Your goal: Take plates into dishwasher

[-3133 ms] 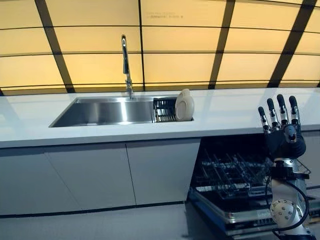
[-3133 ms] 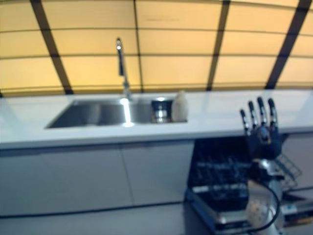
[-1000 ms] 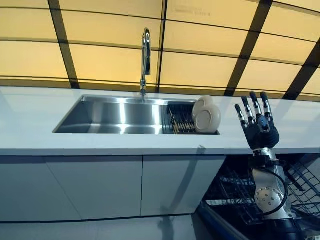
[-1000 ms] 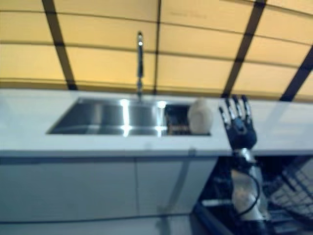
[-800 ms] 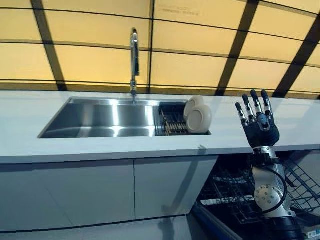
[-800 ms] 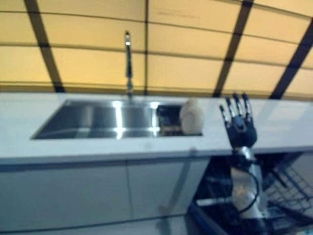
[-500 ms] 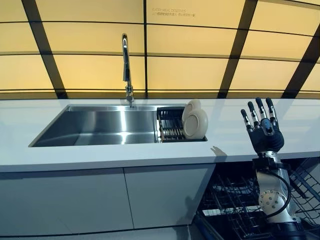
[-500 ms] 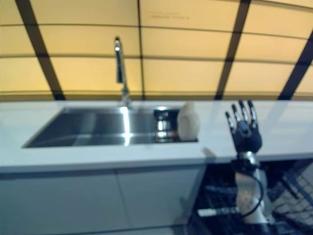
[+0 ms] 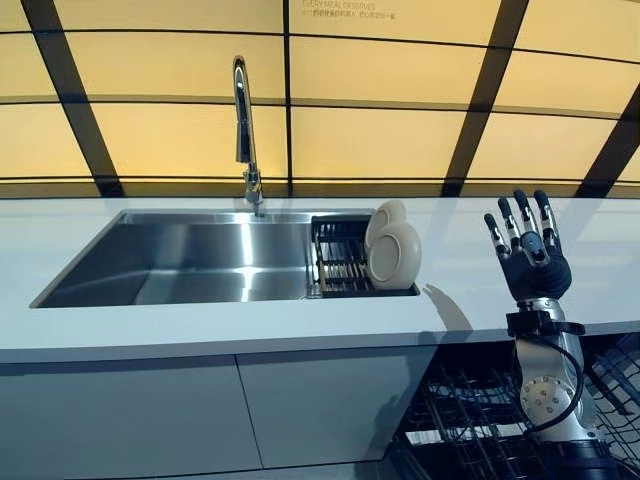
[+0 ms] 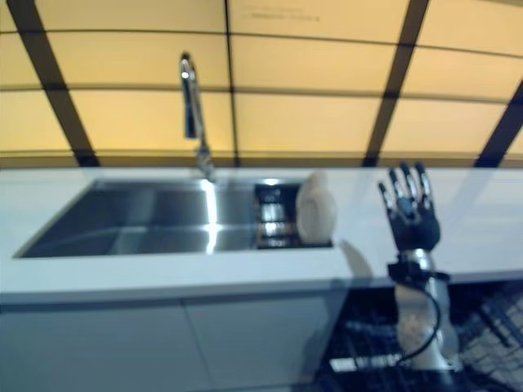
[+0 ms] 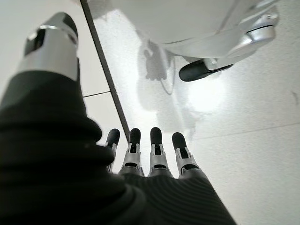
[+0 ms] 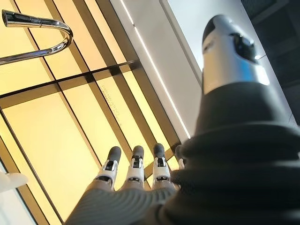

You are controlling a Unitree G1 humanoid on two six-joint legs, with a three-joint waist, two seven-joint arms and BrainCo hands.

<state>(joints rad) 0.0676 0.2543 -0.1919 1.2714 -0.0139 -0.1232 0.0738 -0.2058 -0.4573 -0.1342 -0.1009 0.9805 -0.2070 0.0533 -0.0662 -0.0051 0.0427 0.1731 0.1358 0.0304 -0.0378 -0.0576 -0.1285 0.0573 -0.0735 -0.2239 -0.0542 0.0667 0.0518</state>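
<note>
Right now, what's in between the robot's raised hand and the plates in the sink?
Only bare white countertop lies between the right hand and the plates in the sink's rack, as the left eye view shows.

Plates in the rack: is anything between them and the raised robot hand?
Nothing visible. The right robot hand is open, with only bare countertop between it and the plates, which stand upright in the sink's rack.

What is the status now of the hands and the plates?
Right hand open, raised beside the counter, holding nothing. Left hand open, down by the floor. Plates standing in sink rack. Nothing between right hand and plates.
</note>
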